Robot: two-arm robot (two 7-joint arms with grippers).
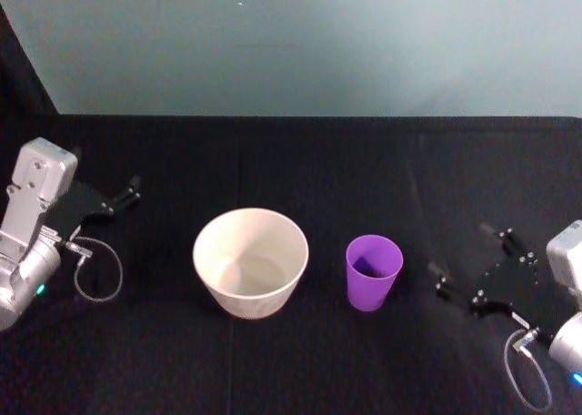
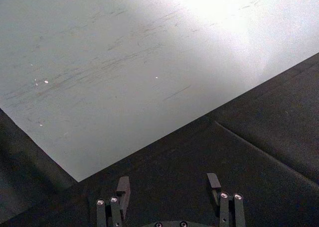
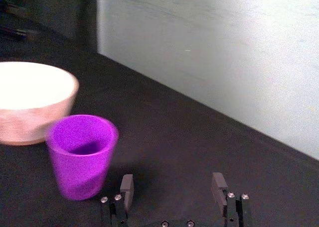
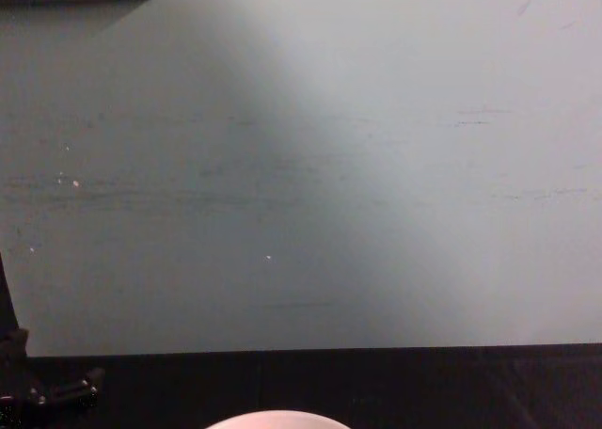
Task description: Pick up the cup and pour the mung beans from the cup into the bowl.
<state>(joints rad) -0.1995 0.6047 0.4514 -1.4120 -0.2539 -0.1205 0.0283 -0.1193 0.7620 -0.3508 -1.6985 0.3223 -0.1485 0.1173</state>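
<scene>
Judging from how things lie, none of the task can be counted as done. The cup (image 1: 374, 271) is seen standing upright on the black table (image 1: 318, 160), just to the right of the bowl (image 1: 255, 301) and apart from it, and it is touched by nothing. A dark patch is made out at the bottom of the cup; it is probably the mung beans, though single beans cannot be told apart. The inside of the bowl is seen pale and bare, so nothing is judged to have been poured.

The right gripper (image 1: 466, 256) is found near the cup, on its right, low over the table, with its fingers spread wide and nothing between them. In the right wrist view the cup (image 3: 82, 155) is shown to one side of the right gripper (image 3: 172, 182), not between its fingers, with the bowl (image 3: 35, 122) beyond it. The left gripper (image 1: 127, 191) is parked well apart from the bowl at the table's left side, its fingers likewise spread and empty.

The whole sequence is left to be done: the cup must be enclosed, gripped, lifted, carried over the bowl and tipped.

One cup, one bowl and two grippers are counted.
</scene>
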